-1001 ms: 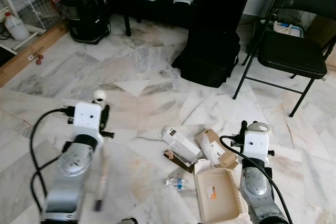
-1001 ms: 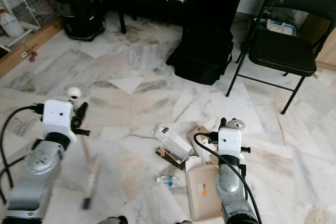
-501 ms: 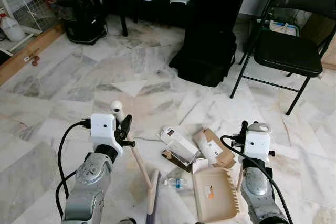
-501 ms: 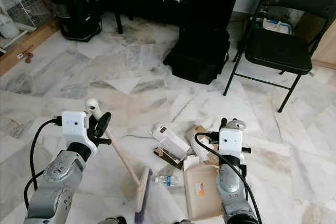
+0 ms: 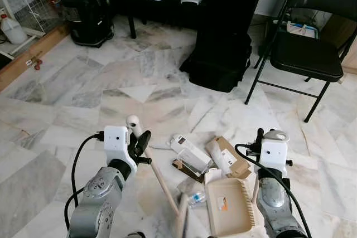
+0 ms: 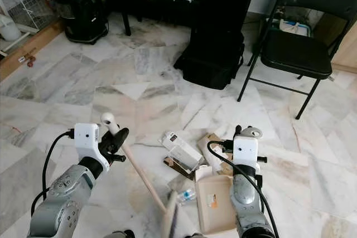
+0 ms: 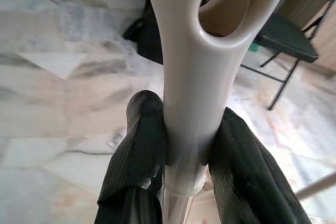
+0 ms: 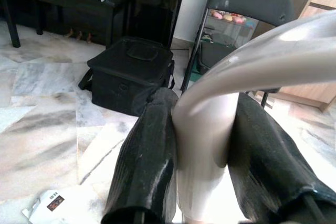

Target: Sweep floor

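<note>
With no label legible, the left gripper (image 7: 184,150) clamps the broom (image 5: 162,179) handle, its head beside a plastic bottle (image 5: 196,198), while the right gripper (image 8: 202,161) clamps the empty dustpan (image 5: 230,207) handle.

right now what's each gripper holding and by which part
The left gripper holds the broom near the looped top end of its handle. The right gripper holds the dustpan by its upright handle.
</note>
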